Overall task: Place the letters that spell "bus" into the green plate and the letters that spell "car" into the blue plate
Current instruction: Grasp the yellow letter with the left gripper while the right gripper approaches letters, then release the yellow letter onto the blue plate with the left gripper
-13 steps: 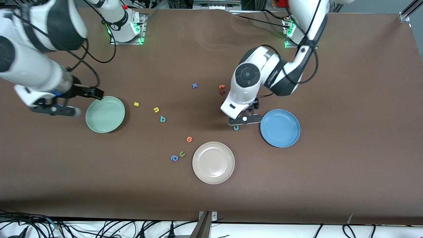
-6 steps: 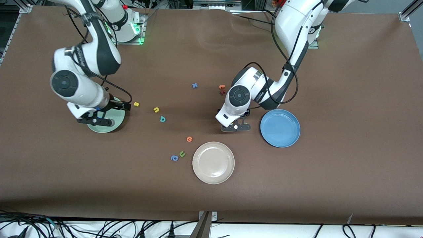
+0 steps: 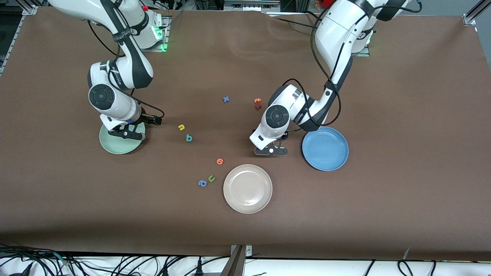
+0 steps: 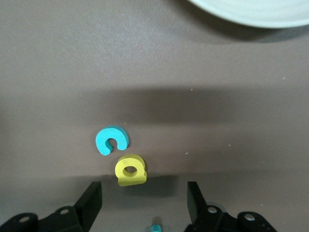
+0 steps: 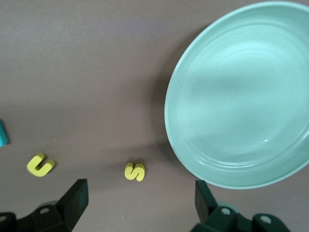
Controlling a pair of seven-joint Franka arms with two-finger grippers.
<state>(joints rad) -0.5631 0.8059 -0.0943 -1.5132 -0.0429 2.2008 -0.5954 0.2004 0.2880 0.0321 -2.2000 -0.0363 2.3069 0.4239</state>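
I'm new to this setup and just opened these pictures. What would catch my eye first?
Three round plates on the brown table: the green plate toward the right arm's end, the blue plate toward the left arm's end, and a beige plate nearest the front camera. Each arm's claw is low: the right claw over the green plate's edge, the left claw open beside the blue plate. Tiny foam letters lie scattered between; the teal c and yellow a sit before the left claw.

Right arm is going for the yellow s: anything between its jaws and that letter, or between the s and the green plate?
Nothing visible. The right gripper hangs open over bare table beside the yellow s; the green plate lies right next to it with no letters between.
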